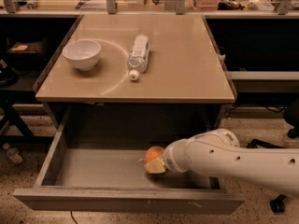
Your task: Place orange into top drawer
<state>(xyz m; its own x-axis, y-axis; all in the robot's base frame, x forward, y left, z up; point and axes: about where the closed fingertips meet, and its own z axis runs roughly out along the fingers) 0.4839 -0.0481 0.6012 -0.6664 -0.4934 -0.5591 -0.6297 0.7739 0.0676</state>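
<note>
Camera view: looks down on a table [187, 73] with the top drawer [93, 171] pulled fully out, giving room to reach in. Shows the gripper [156, 166] low inside, right of centre, against the orange [153, 153] near the drawer floor, likely for a gentle set-down. Cannot tell whether clamped or released. Shows white bowl [81, 54] and bottle [139, 53] on top.
</note>
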